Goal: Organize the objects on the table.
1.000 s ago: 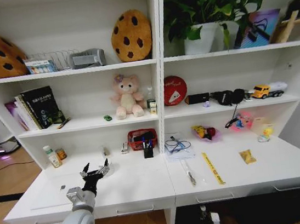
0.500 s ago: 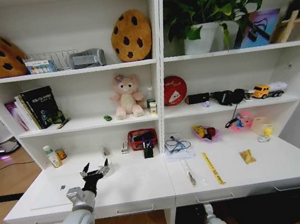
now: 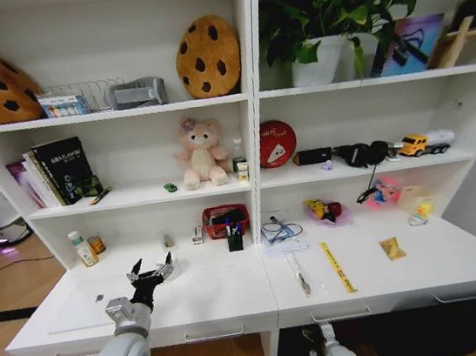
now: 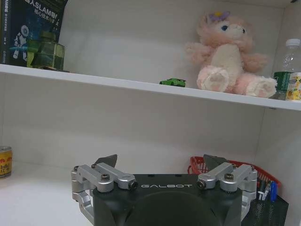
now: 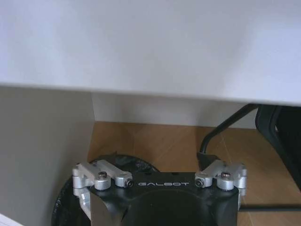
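The right gripper (image 5: 160, 181) hung low beneath the table (image 3: 227, 298), open and empty. The left gripper (image 3: 150, 271) hovered open over the table's left half, holding nothing. One marker pen (image 3: 300, 275) lay right of centre; the green toy car (image 4: 172, 82), probably the next target, sat on the shelf (image 4: 94, 81) beyond, demanding a level, unhurried reach.

The table (image 3: 229, 306) has bare surface along its front edge on the left half, around the left gripper (image 3: 149, 270). At the back edge a red basket (image 3: 225, 219) and bottles (image 3: 82, 248) block the way; a marker pen (image 3: 301, 276) and yellow strip (image 3: 337, 267) lie across the right half.
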You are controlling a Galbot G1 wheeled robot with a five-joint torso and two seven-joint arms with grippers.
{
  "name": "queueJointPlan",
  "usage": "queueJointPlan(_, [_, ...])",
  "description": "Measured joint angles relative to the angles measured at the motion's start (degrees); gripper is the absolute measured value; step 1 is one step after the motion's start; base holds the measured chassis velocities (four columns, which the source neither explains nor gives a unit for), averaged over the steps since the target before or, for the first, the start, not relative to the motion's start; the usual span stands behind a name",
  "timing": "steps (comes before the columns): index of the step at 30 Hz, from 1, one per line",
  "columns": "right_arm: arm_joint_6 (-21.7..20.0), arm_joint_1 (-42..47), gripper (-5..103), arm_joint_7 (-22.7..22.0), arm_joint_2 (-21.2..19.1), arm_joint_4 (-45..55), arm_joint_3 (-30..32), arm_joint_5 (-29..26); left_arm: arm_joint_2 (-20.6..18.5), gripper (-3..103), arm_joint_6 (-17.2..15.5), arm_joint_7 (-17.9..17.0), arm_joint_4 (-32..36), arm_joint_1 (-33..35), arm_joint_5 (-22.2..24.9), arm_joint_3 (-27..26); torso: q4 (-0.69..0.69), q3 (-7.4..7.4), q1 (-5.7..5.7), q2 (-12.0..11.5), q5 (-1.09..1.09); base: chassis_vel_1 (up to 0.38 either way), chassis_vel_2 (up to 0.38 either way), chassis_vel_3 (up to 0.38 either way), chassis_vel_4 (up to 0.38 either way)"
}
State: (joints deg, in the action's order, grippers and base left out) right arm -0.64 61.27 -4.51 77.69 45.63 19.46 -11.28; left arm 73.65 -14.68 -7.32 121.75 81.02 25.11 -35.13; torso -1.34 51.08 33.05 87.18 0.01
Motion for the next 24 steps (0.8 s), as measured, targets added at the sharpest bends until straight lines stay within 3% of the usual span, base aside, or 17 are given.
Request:
queueJointPlan(7, [-4.1,2.6,100,-1.1,-0.2,5.7,0.0,-0.4,0.0,100,0.0,0.0,0.0,0.0,0.0,0.0,0.04,-0.02,0.00,0.0,-0.02,0.000,0.000,0.000,0.000])
queueJointPlan(9, [-9.3,7.4,100,-2.5,-0.4,13.4,-0.2,-1.0,0.0,100,0.0,0.0,0.0,0.0,0.0,0.0,0.05,-0.01,0.00,0.0,0.00,0.000,0.000,0.000,0.000])
queueJointPlan(10, [-9.3,7.4,100,-2.5,-0.4,13.4,-0.2,-1.0,0.0,100,0.0,0.0,0.0,0.0,0.0,0.0,0.05,-0.01,0.00,0.0,0.00,0.000,0.000,0.000,0.000])
queueJointPlan(12, [-15.2,14.6,100,-4.5,-0.9,23.0,-1.0,-1.9,0.0,100,0.0,0.0,0.0,0.0,0.0,0.0,0.00,-0.01,0.00,0.0,-0.01,0.000,0.000,0.000,0.000])
queueJointPlan(13, [-15.2,14.6,100,-4.5,-0.9,23.0,-1.0,-1.9,0.0,100,0.0,0.0,0.0,0.0,0.0,0.0,0.00,-0.01,0.00,0.0,-0.01,0.000,0.000,0.000,0.000])
queueJointPlan(15, [-19.4,21.4,100,-7.8,-1.5,33.5,-1.6,-2.1,0.0,100,0.0,0.0,0.0,0.0,0.0,0.0,0.03,-0.02,0.00,0.0,-0.02,0.000,0.000,0.000,0.000])
queueJointPlan(24, [-22.5,33.6,100,-15.7,-4.0,51.4,-3.3,-1.4,0.0,100,0.0,0.0,0.0,0.0,0.0,0.0,0.02,-0.01,0.00,0.0,-0.02,0.000,0.000,0.000,0.000])
